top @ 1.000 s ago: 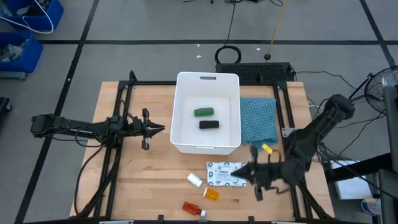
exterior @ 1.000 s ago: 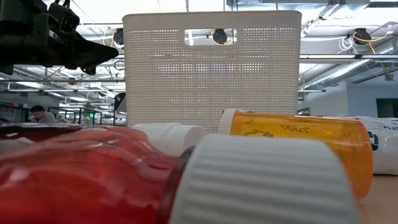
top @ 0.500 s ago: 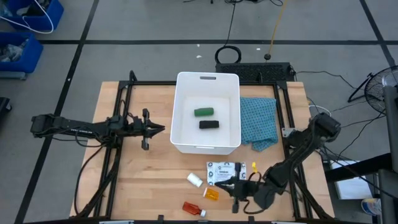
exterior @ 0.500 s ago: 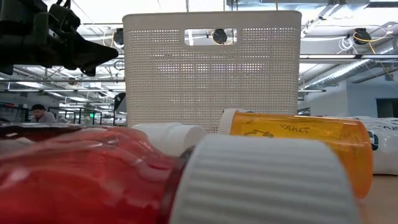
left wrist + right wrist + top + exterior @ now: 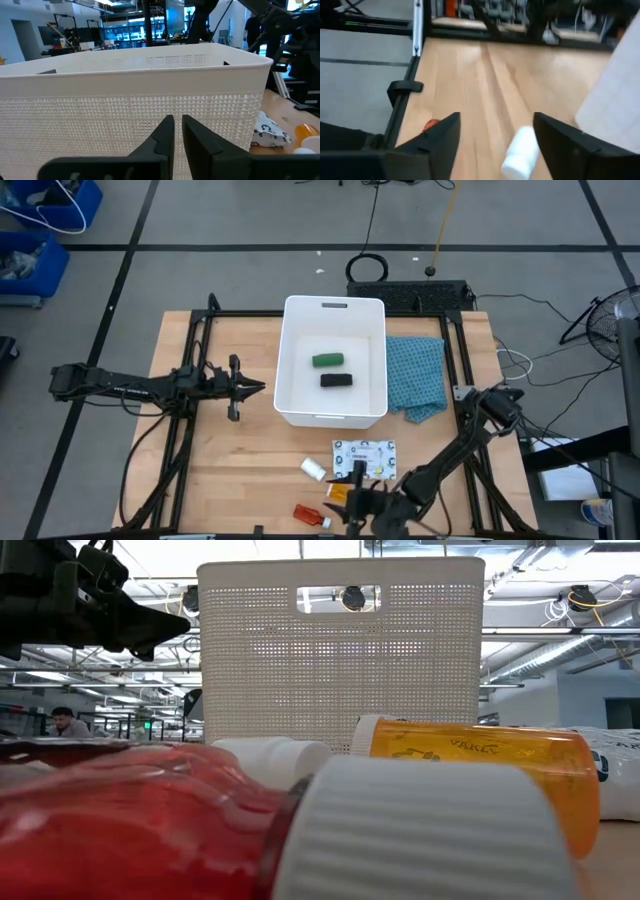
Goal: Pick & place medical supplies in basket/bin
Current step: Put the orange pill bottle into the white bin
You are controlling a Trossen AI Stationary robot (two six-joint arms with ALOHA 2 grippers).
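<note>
The white basket (image 5: 300,405) stands mid-table, with a green oblong (image 5: 328,360) and a black oblong (image 5: 335,380) lying inside. Near the front edge lie a white printed packet (image 5: 364,454), a small white cylinder (image 5: 314,469), an orange vial (image 5: 338,492) and a red bottle (image 5: 312,516). My right gripper (image 5: 347,496) is open, well above the vial. In its wrist view the cylinder (image 5: 519,152) lies ahead between the fingers, untouched. My left gripper (image 5: 255,388) is shut, facing the basket's left wall (image 5: 125,100).
A teal cloth (image 5: 415,375) lies right of the basket. Black frame rails (image 5: 190,430) run along the table's sides. In the low view the red bottle's white cap (image 5: 420,830) fills the foreground, with the vial (image 5: 480,765) behind it.
My right gripper has swept from beside the packet's right end toward the table's left and near edge, passing over the packet, and is still moving, well above the orange vial near the white cylinder. The items have not moved.
</note>
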